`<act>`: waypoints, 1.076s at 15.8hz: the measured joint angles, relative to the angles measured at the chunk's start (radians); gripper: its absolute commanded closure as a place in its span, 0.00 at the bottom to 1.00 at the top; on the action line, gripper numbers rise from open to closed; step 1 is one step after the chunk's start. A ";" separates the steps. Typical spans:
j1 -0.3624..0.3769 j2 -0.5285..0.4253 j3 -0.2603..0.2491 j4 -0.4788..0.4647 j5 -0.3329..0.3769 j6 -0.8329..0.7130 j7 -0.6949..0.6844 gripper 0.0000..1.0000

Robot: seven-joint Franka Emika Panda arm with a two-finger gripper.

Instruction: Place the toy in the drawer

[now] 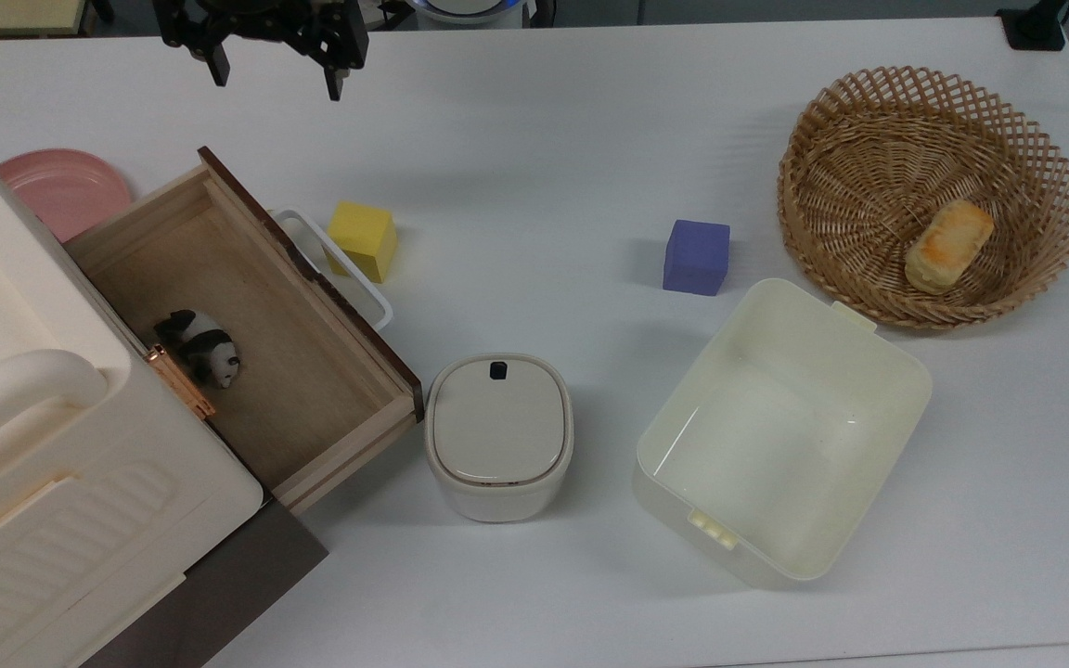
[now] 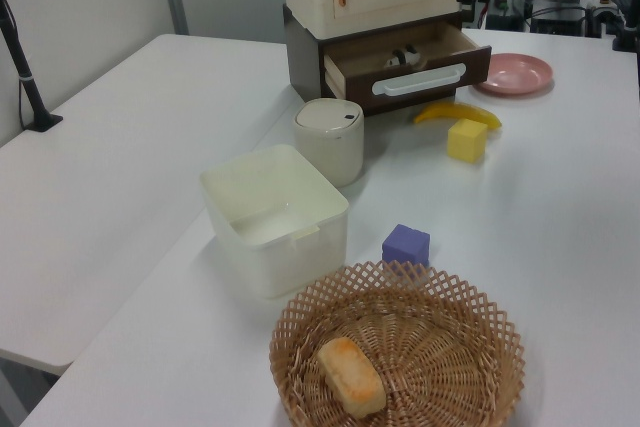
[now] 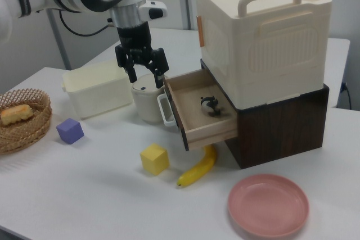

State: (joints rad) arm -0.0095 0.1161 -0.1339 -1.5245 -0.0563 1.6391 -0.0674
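The toy (image 1: pixel 200 347) is sitting inside the drawer (image 1: pixel 312 399) right now, a tiny black-and-white panda figurine on the bare wooden floor, tucked near the back edge just beside the cabinet (image 3: pixel 261 32). Judging by that, the placing is looking done; nothing seems to be left except perhaps pushing the drawer shut, which the task is not asking for.

The hand (image 1: pixel 275 82) is hovering above the worktop (image 1: pixel 544 139), well apart from the drawer in the top view, its two dark fingers spread wide and holding nothing. In the right view the hand (image 3: pixel 144 75) is hanging in front of the lidded canister (image 3: pixel 147 102).

On to materials. The drawer is showing pale, matte wood inside, a long rectangular box with a dark brown front panel and a glossy white looped handle (image 1: pixel 349 278). The cabinet above is looking like cream moulded plastic, ribbed on its side, sitting on a dark wood-grain base. The panda is appearing smooth and rounded, probably hard plastic or resin.

Around it, the yellow cube (image 1: pixel 364 239) and the purple cube (image 1: pixel 697 256) are looking soft-edged and matte. The cream bin (image 1: pixel 776 436) is smooth plastic with rounded corners, open and holding nothing. The wicker basket (image 1: pixel 1008 121) is showing an open lattice weave, cradling a golden bread-like piece (image 1: pixel 949 244). A banana (image 3: pixel 198 170) is lying under the drawer front, and a pink plate (image 3: pixel 269 203) is sitting flat nearby.
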 measured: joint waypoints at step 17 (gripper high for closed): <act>-0.017 0.013 0.001 0.001 0.000 0.002 0.005 0.00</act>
